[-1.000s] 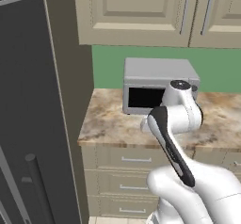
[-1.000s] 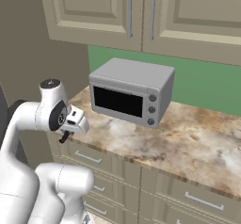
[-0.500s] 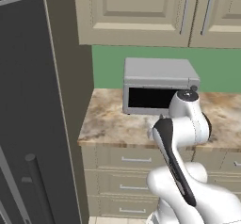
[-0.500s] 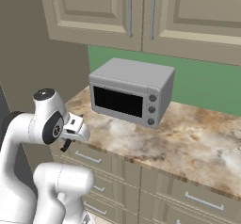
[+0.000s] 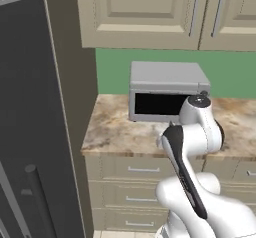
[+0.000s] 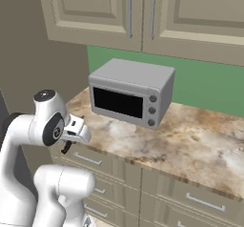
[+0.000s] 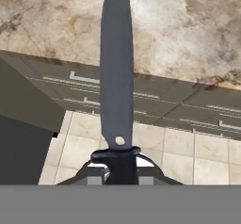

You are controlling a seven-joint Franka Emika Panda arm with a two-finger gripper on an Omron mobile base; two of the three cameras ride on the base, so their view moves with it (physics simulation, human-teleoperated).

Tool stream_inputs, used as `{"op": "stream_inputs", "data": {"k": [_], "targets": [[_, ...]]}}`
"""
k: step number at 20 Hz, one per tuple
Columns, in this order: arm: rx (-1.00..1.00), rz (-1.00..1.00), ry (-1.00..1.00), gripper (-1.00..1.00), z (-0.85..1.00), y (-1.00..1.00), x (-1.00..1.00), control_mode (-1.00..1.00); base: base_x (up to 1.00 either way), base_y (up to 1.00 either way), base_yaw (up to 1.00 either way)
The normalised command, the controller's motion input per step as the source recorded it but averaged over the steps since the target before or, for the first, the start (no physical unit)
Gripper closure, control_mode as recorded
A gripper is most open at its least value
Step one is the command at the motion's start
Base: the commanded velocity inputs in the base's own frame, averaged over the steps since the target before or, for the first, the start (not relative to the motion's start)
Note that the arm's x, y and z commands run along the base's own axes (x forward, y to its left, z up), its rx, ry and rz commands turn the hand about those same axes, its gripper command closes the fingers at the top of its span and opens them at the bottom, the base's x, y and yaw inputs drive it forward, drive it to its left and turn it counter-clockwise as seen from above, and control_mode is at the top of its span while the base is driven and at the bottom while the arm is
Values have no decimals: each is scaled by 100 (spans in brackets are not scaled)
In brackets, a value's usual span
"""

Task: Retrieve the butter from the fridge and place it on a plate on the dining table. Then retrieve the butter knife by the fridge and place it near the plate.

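Observation:
My gripper [image 7: 120, 164] is shut on the handle end of the butter knife [image 7: 116, 68], a long dark grey blade that points away from the hand. The knife hangs in the air over the counter's front edge and the drawer fronts below it. In the right base view the gripper [image 6: 71, 138] sits low in front of the counter's left end, folded close to the arm. The fridge [image 5: 30, 132] is the tall dark grey block on the left, with its bar handles low in the picture. The butter, the plate and the dining table are out of view.
A grey microwave [image 6: 131, 95] stands on the marbled counter [image 6: 190, 135] against the green wall, with beige wall cabinets [image 5: 145, 12] above. Beige drawers [image 7: 179, 103] run under the counter, and pale floor tiles [image 7: 160, 145] lie below the hand.
The arm has folded down and back toward the base, its wrist sinking in front of the counter edge. The knife stays in the gripper. The camera has turned slightly to the right.

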Motion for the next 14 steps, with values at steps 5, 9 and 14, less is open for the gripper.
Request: {"op": "stream_inputs", "data": {"k": [5,9,14], "targets": [[0,0,0,100,0,0,0,100,-57,-51,-45],[0,0,0,100,0,0,0,100,-28,-62,-59],[0,0,0,100,0,0,0,100,3,-100,-74]]}}
